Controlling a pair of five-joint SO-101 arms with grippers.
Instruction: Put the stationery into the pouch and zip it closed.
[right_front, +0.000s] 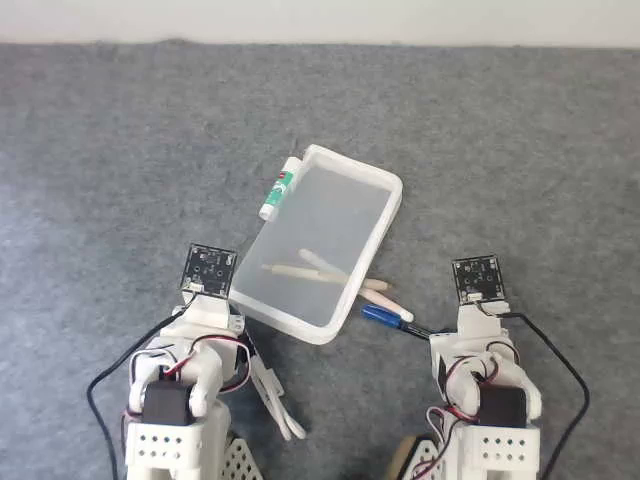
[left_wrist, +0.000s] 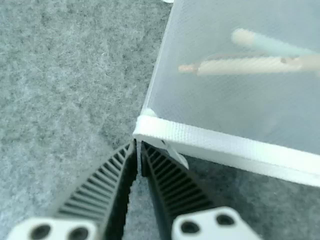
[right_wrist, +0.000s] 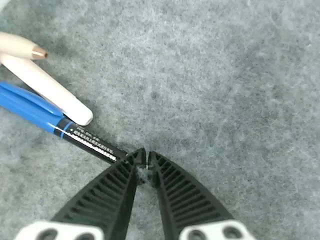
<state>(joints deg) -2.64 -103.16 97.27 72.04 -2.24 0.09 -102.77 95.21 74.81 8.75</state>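
At pouch near corner: left gripper jaws nearly closed, empty, tips on the seam, probably pinning it. Right gripper jaws same, empty, tips against blue pen tail, which lies on worktop just beside pouch. Reads as a nudge, not a grasp. Pouch sits mid-worktop.

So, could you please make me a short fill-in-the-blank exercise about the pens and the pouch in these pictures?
1. Through the wall of the pouch, ___ pale pens show.
2. The pen nearest the right pincer is ___ and black.
3. The left pincer is at a ___ of the pouch.
Missing words: two; blue; corner.
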